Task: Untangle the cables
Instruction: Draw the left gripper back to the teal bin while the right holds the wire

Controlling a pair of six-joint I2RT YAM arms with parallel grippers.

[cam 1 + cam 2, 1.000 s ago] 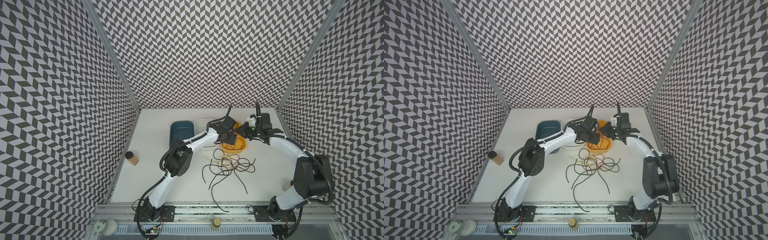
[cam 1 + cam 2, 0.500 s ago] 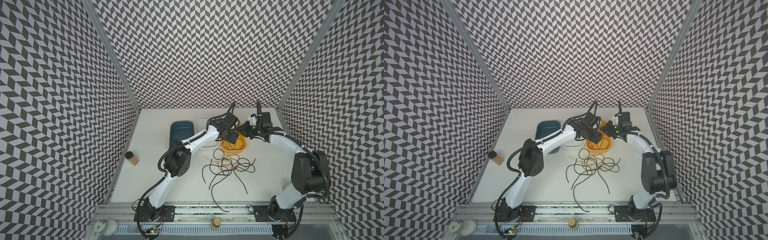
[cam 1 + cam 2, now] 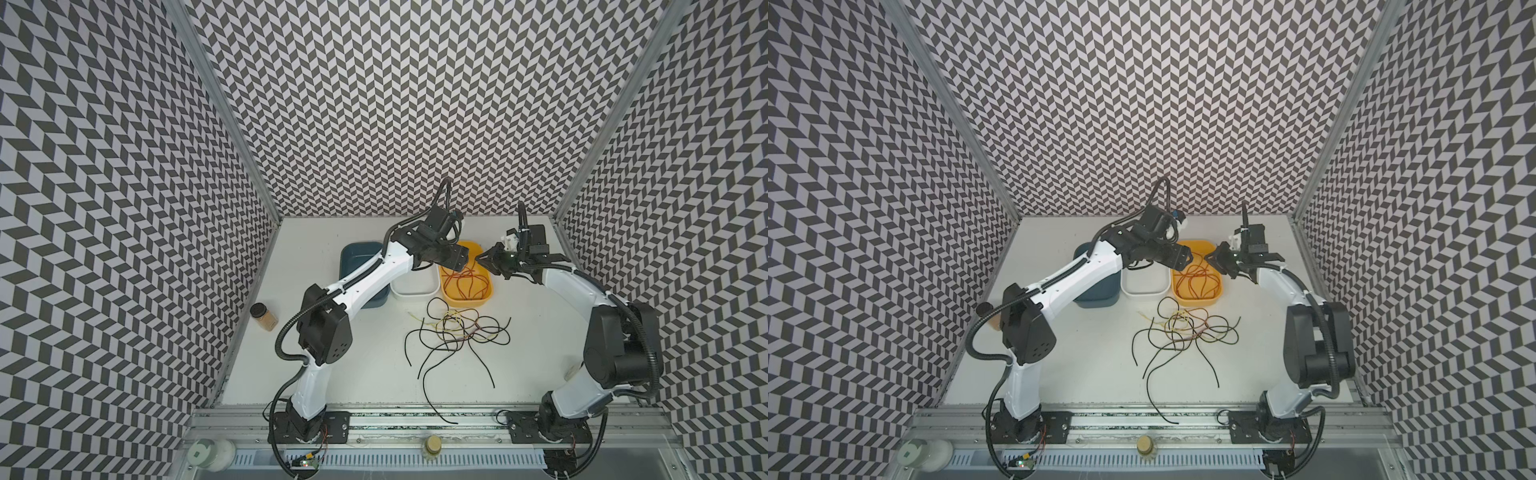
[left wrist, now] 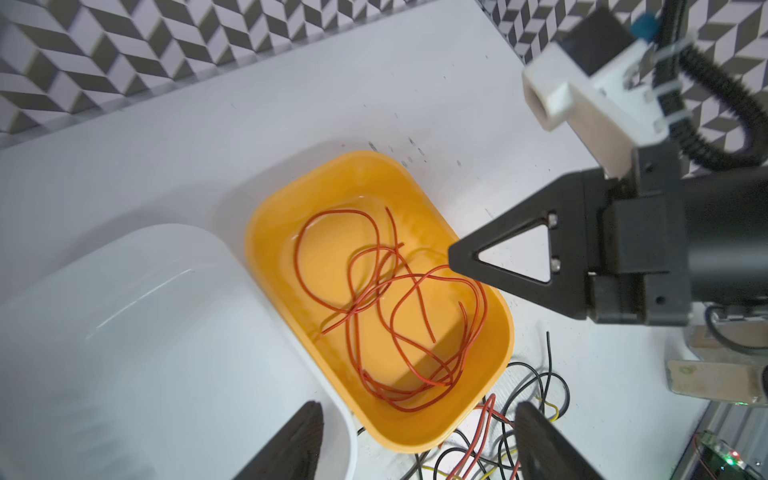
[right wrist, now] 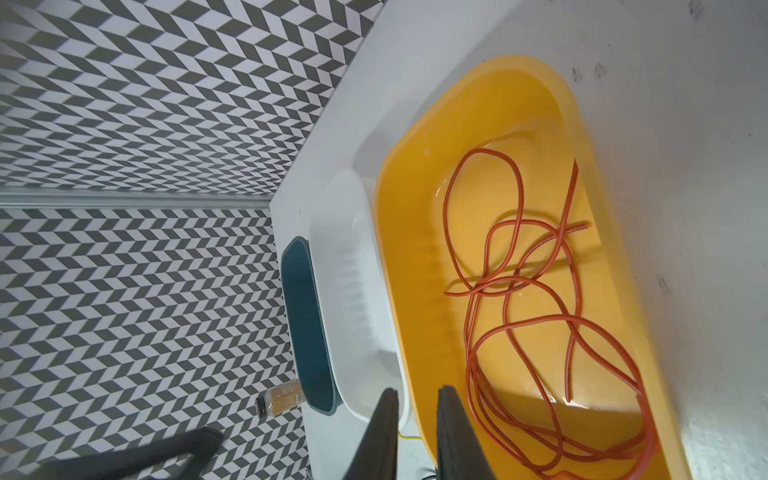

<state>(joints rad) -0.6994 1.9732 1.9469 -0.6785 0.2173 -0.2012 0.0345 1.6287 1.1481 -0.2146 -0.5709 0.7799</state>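
Several orange-red cables (image 3: pixel 463 279) (image 3: pixel 1196 280) (image 4: pixel 374 291) (image 5: pixel 540 291) lie coiled inside the orange tray (image 3: pixel 465 304) (image 3: pixel 1196 302) (image 4: pixel 266 216) (image 5: pixel 390 249). In front of it, a tangle of black, pale yellow and red cables (image 3: pixel 455 332) (image 3: pixel 1183 332) (image 4: pixel 498 436) is spread on the table. My left gripper (image 3: pixel 459 258) (image 3: pixel 1185 257) (image 4: pixel 417 409) hovers open and empty over the tray's left side. My right gripper (image 3: pixel 482 261) (image 3: pixel 1215 257) (image 5: pixel 417 392) (image 4: pixel 453 251) hangs at the tray's right rim, its jaws a narrow gap apart with nothing between them.
A white tray (image 3: pixel 415 286) (image 4: pixel 166 232) (image 5: pixel 353 270) and a dark blue tray (image 3: pixel 357 257) (image 5: pixel 303 311) stand left of the orange one. A small brown bottle (image 3: pixel 264 316) stands by the left wall. One black cable end (image 3: pixel 440 411) reaches the front rail.
The left gripper has risen over the orange tray; the right one has shifted only slightly. The right jaws have parted a little.
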